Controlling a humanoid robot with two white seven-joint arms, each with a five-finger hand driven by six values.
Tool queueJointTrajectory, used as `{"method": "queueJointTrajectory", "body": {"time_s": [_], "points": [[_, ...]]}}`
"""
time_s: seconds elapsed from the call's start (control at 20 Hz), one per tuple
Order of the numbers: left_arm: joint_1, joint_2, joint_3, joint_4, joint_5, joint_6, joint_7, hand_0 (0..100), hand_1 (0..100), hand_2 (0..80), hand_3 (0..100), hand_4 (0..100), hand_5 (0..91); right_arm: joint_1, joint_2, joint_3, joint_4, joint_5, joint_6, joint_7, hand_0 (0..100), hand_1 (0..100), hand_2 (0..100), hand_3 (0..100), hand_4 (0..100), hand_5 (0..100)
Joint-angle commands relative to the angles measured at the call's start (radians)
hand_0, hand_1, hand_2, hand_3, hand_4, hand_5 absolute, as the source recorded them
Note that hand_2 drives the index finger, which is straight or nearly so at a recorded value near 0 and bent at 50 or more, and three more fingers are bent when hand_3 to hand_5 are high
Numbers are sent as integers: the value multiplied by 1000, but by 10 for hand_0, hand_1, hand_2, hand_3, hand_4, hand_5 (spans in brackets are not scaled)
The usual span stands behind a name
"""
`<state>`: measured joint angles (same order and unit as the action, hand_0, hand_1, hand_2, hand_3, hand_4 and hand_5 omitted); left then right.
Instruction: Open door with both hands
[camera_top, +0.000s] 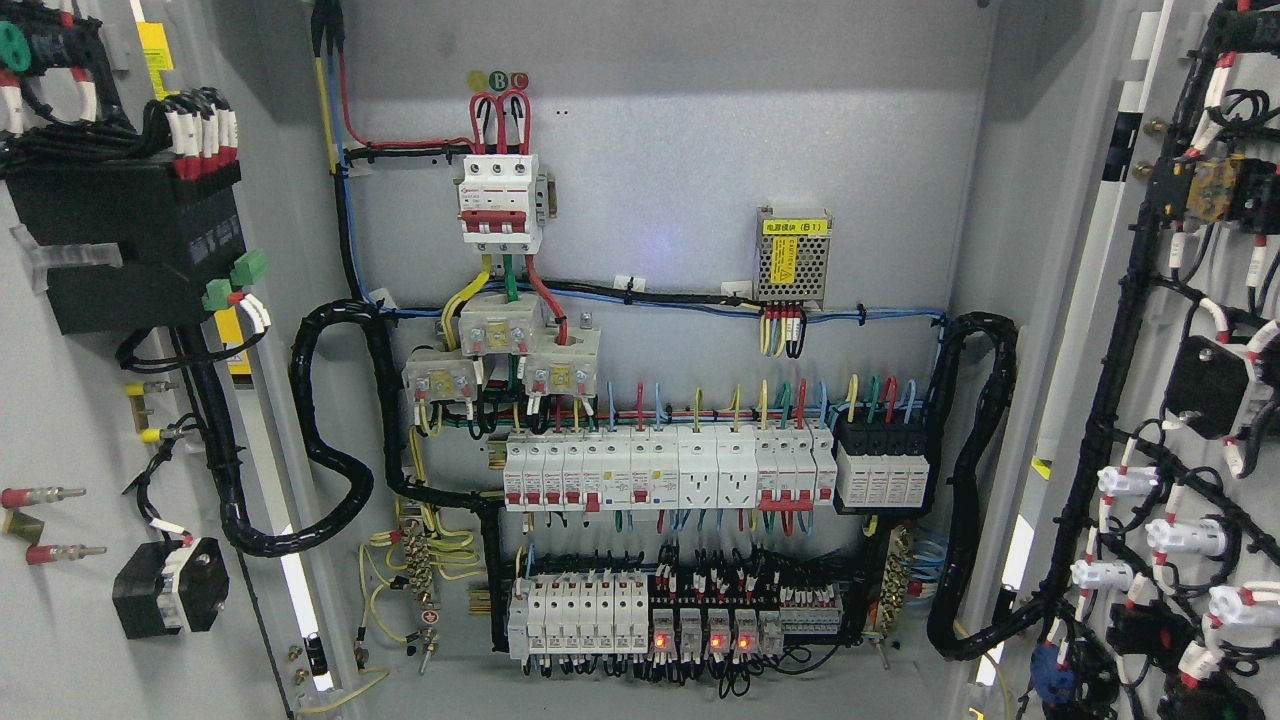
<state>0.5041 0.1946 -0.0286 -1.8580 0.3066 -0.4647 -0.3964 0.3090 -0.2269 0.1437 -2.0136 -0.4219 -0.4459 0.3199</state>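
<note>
Electrical cabinet interior seen from the head camera, both doors swung fully open. The left door (60, 420) fills the left edge and the right door (1200, 400) the right edge, each showing its grey inner face with black wire looms and mounted parts. Neither robot hand appears in view, so the state of the fingers and their relation to the doors cannot be told. On the back panel (660, 200) sit a three-pole main breaker (500, 200), a power supply module (792, 255) with a yellow label, a row of white circuit breakers (670, 470), and below it relays (705, 630) with red lights lit.
</note>
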Motion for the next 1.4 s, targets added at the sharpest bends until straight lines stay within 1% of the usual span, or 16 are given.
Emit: {"method": "queueJointTrajectory", "body": {"time_s": [0.0, 0.1, 0.15, 0.25, 0.4, 0.55, 0.7, 0.8, 0.85, 0.9, 0.95, 1.05, 1.1, 1.2, 1.25, 1.35], "points": [[-22, 3, 41, -211, 0, -11, -7, 120, 556, 0, 0, 0, 0, 39, -19, -133, -73, 9, -40, 1, 0, 500, 40, 0, 0, 0], [-35, -24, 44, -213, 0, -11, -7, 120, 556, 0, 0, 0, 0, 33, -20, -180, -73, 8, -42, -1, 0, 500, 40, 0, 0, 0], [-53, -26, 47, -216, 0, -9, -7, 120, 556, 0, 0, 0, 0, 28, -19, -202, -71, 8, -43, -1, 0, 500, 40, 0, 0, 0], [-94, -27, 49, -216, 0, -9, -7, 120, 556, 0, 0, 0, 0, 27, -15, -226, -71, 8, -43, -2, 0, 500, 40, 0, 0, 0], [-114, -27, 49, -216, 2, -9, -7, 120, 556, 0, 0, 0, 0, 32, -14, -239, -71, 8, -47, -2, 0, 500, 40, 0, 0, 0], [-105, -49, 79, -216, 8, -15, -7, 120, 556, 0, 0, 0, 0, 38, -9, -274, -71, 8, -92, -2, 0, 500, 40, 0, 0, 0], [-81, -89, 119, -216, 9, -28, -7, 120, 556, 0, 0, 0, 0, 44, -11, -274, -71, 8, -138, -4, 0, 500, 40, 0, 0, 0], [-64, -112, 147, -216, 11, -32, -7, 120, 556, 0, 0, 0, 0, 48, -9, -273, -71, 8, -143, -4, 0, 500, 40, 0, 0, 0], [-53, -121, 163, -216, 19, -32, -9, 120, 556, 0, 0, 0, 0, 48, -11, -273, -71, 8, -143, -4, 0, 500, 40, 0, 0, 0], [-49, -119, 179, -214, 41, -32, -9, 120, 556, 0, 0, 0, 0, 48, -11, -273, -73, 8, -143, -4, 0, 500, 40, 0, 0, 0], [-44, -118, 203, -211, 80, -32, -7, 120, 556, 0, 0, 0, 0, 47, -9, -276, -71, 8, -143, -4, 0, 500, 40, 0, 0, 0], [-30, -113, 249, -208, 132, -31, -9, 120, 556, 0, 0, 0, 0, 47, -9, -280, -73, 8, -143, -4, 0, 500, 40, 0, 0, 0], [-24, -112, 265, -207, 141, -31, -12, 120, 556, 0, 0, 0, 0, 47, -9, -280, -73, 8, -143, -4, 0, 500, 40, 0, 0, 0], [-18, -107, 297, -202, 146, -32, -38, 120, 556, 0, 0, 0, 0, 45, -9, -283, -71, 9, -143, -5, 0, 500, 40, 0, 0, 0], [-18, -107, 318, -196, 160, -32, -50, 120, 556, 0, 0, 0, 0, 45, -9, -294, -71, 9, -142, -5, 0, 500, 40, 0, 0, 0], [-18, -107, 338, -184, 201, -28, -70, 120, 556, 0, 0, 0, 0, 47, -8, -334, -73, 6, -142, -5, 0, 500, 40, 0, 0, 0]]}}
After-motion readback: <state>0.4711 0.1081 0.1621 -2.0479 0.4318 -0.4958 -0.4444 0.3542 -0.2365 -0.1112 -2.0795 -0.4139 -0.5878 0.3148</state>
